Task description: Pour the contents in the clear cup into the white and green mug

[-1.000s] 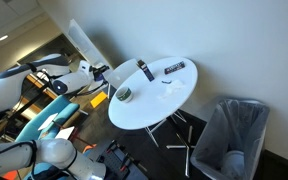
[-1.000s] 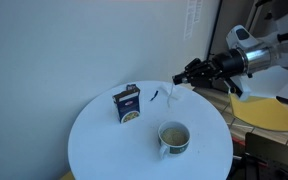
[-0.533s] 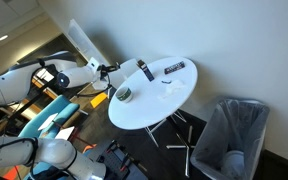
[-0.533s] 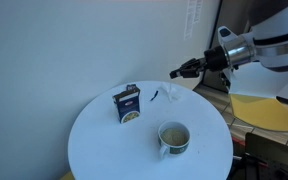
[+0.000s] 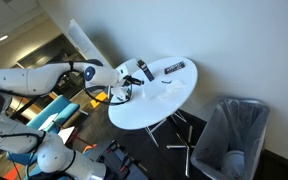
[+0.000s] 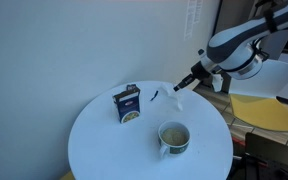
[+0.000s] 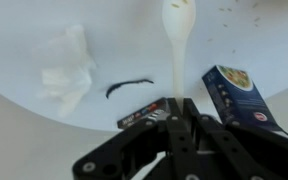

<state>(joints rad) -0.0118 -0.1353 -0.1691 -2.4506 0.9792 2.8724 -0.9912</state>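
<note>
A: Site type?
B: Office or lab, prob. Evidence: round white table (image 5: 164, 108), mesh waste bin (image 5: 229, 135) w/ liner, teal chair (image 5: 46, 118), plain white wall (image 5: 234, 40).

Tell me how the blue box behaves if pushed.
The blue box stands upright on a narrow base, so a high push would probably tip it. It looks like printed cardboard, so it is likely light and fairly stiff. It may slide easily on the smooth table.

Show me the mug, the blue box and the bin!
mug (image 6: 174, 136): in an exterior view, on its open top.
box (image 6: 128, 104): in an exterior view, on its front face.
bin (image 5: 214, 132): in an exterior view, on its side wall.
</note>
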